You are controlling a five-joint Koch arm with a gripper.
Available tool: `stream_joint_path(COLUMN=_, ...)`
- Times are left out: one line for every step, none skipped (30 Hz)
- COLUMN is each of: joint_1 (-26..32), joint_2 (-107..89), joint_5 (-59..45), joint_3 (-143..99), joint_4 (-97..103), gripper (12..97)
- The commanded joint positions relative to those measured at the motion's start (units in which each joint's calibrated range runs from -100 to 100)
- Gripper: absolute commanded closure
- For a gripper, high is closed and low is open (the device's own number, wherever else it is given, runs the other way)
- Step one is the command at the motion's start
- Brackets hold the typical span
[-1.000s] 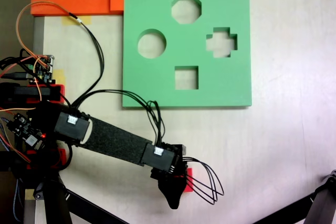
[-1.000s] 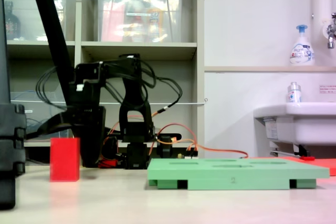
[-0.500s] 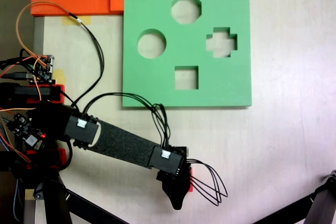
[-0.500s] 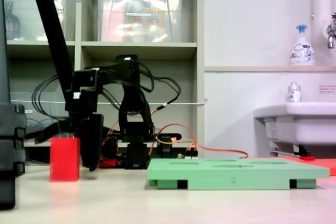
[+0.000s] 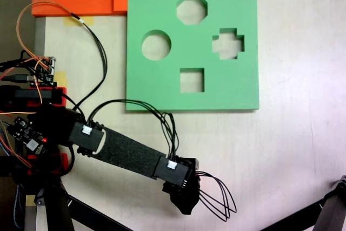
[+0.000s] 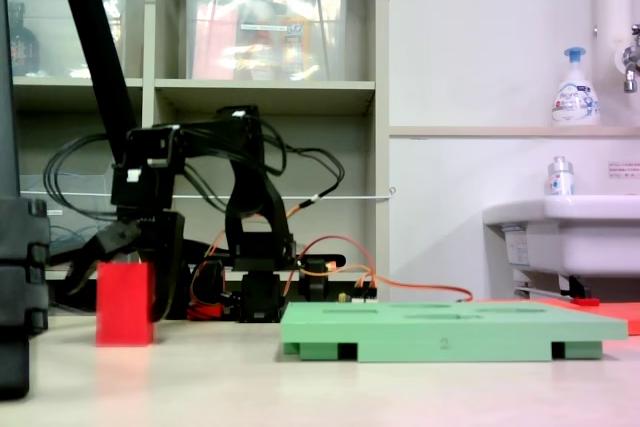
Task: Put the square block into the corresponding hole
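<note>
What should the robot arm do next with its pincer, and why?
Probably lower the pincer a little further and close it on the small bright red cube. In the side fixed view the jaws stand spread, one finger slanting left of the cube's top and the other at its right side, and the cube rests on the table. The square cut-out in the flat green foam board is empty.

Digit, probably "2", on front edge of green foam board (image 6: 443, 343); other labels too blurred to read.
</note>
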Motion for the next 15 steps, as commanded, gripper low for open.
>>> stream_joint_path(joint_1=0.0, joint_2=0.1, joint_5=-0.3, joint_3=0.6, joint_4=-3.4, gripper=56.0)
stream_joint_path(joint_1=-0.1, joint_2=0.1, joint_5=-0.2, joint_3=0.6, joint_4=-4.0, gripper=58.9)
stream_joint_path(joint_1=-0.1, joint_2=0.1, joint_5=-0.2, joint_3=0.6, joint_4=-4.4, gripper=61.7)
stream_joint_path(joint_1=-0.1, joint_2=0.2, joint_5=-0.2, joint_3=0.7, joint_4=-5.2, gripper=62.8)
stream_joint_path(joint_1=-0.1, joint_2=0.5, joint_5=0.0, joint_3=0.7, joint_4=-6.1, gripper=64.5)
stream_joint_path(joint_1=-0.1, joint_2=0.7, joint_5=0.1, joint_3=0.7, joint_4=-7.1, gripper=65.7)
stream_joint_path(joint_1=-0.1, joint_2=1.2, joint_5=0.6, joint_3=0.8, joint_4=-8.0, gripper=66.1)
stream_joint_path(joint_1=-0.1, joint_2=1.4, joint_5=1.3, joint_3=0.8, joint_4=-8.8, gripper=67.2)
stream_joint_path(joint_1=-0.1, joint_2=1.7, joint_5=2.0, joint_3=0.8, joint_4=-9.7, gripper=67.3)
stream_joint_path(joint_1=-0.1, joint_2=2.1, joint_5=2.7, joint_3=1.1, joint_4=-10.7, gripper=68.9)
stream_joint_path(joint_1=-0.1, joint_2=2.1, joint_5=3.0, joint_3=1.2, joint_4=-11.4, gripper=70.6)
stream_joint_path(joint_1=-0.1, joint_2=2.1, joint_5=3.1, joint_3=1.2, joint_4=-11.9, gripper=72.1)
stream_joint_path(joint_1=0.0, joint_2=2.3, joint_5=3.1, joint_3=1.3, joint_4=-12.5, gripper=73.9)
stream_joint_path(joint_1=0.0, joint_2=2.3, joint_5=3.4, joint_3=1.4, joint_4=-13.1, gripper=76.4)
stream_joint_path(joint_1=0.0, joint_2=2.4, joint_5=3.6, joint_3=1.7, joint_4=-14.0, gripper=78.0)
